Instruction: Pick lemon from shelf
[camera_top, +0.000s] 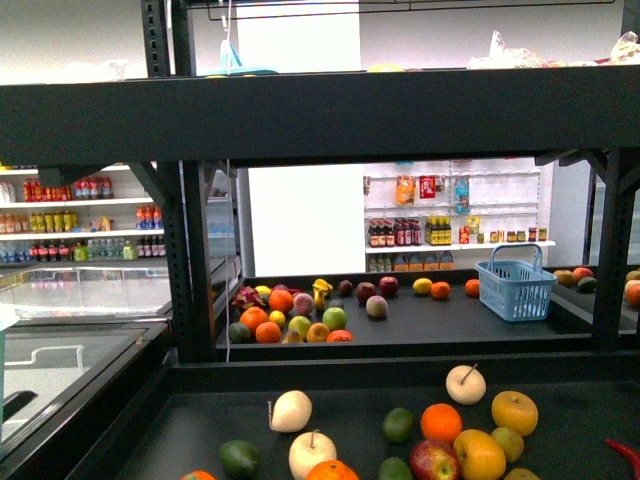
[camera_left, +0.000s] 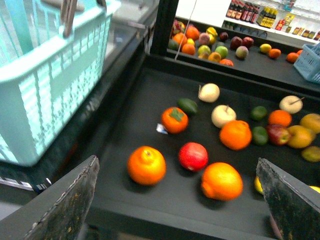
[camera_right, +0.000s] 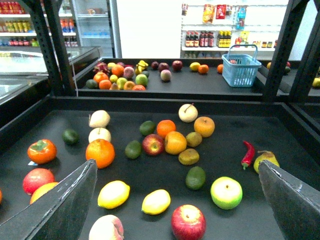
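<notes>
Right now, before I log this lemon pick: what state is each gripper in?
Left gripper: open, holding nothing.
Right gripper: open, holding nothing.

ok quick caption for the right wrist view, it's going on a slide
Right gripper, open, above two lemons among mixed fruit on the shelf.

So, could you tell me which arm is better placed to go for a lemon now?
Right. The open right gripper faces one lemon and another close ahead on the shelf tray. The left gripper, also open, looks over oranges and a red fruit beside a basket, no lemon clearly in view.
</notes>
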